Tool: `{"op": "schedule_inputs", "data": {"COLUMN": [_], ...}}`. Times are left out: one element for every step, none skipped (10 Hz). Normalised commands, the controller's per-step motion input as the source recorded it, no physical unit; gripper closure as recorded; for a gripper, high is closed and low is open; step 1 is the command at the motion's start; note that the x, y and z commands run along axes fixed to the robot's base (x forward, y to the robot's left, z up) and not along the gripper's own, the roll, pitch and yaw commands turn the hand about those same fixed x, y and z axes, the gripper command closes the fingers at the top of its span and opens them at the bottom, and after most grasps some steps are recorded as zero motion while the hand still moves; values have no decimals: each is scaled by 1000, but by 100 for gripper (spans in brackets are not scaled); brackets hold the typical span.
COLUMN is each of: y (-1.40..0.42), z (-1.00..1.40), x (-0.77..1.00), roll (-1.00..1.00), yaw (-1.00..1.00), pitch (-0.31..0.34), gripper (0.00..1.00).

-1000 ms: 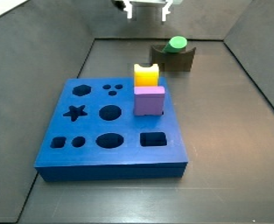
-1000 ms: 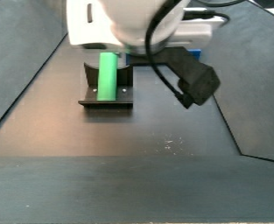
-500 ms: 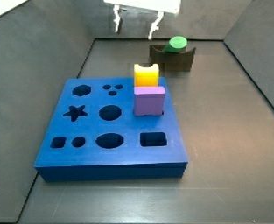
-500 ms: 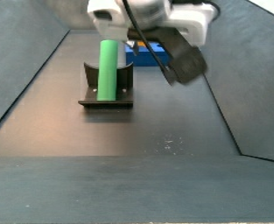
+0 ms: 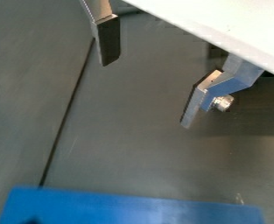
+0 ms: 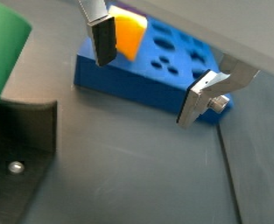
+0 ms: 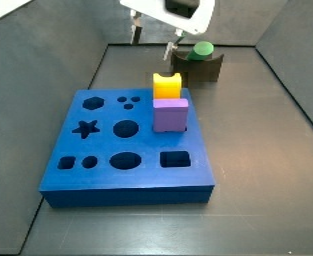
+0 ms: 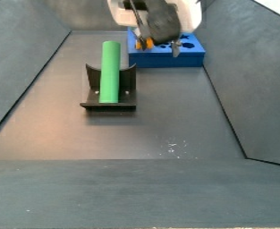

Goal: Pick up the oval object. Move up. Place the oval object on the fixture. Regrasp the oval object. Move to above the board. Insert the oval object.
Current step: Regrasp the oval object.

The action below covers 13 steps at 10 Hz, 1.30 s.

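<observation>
- Near the front of a side view, the blue board (image 7: 125, 140) is seen lying flat on the dark floor, with shaped holes cut in it.
- On the board's right side, a purple cube (image 7: 171, 114) and a yellow block (image 7: 167, 85) are seen standing close together.
- Farther back, the fixture (image 7: 200, 66) is seen, with the green oval object (image 7: 202, 48) resting in it. In a side view the oval object (image 8: 108, 69) is shown lying along the fixture (image 8: 110, 94).
- Up at the back, the gripper (image 7: 166, 33) is held in the air, near the fixture but not touching it.
- In both wrist views the fingers (image 6: 105, 39) are spread wide, and nothing is held between them.
- The placing step looks finished, but the gripper is judged to be heading for the yellow block, not the regrasp.
- For the next move, the gripper would need to be brought down so the fingers can be closed on the yellow block.
</observation>
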Motion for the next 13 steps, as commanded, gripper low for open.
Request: {"op": "schedule_inputs", "data": {"y": [-16,-5,-7,-14,-10,-10,-9,-6,-1,-7,-12,-11,-7], "z": [1,12,8,1,2,0,-8,-8,-1,10,12,0,-14], "x": [-42,-50,-51,-54,-50,-50,-50,-49,-48,-44,-38,-30,-25], "roll": [1000,1000,1000,1000,1000,1000,989,965,941,924,914,910,883], "yaw": [-948,-954,-960,-968,-974,-990,-1000,-1000,-1000,-1000,-1000,-1000,-958], "pitch": [-258,-272,-277,-277,-273,-258,-221,-174,-108,-22,129,273,388], "gripper": [0,0,0,0,0,0,0,0,0,0,0,0,0]}}
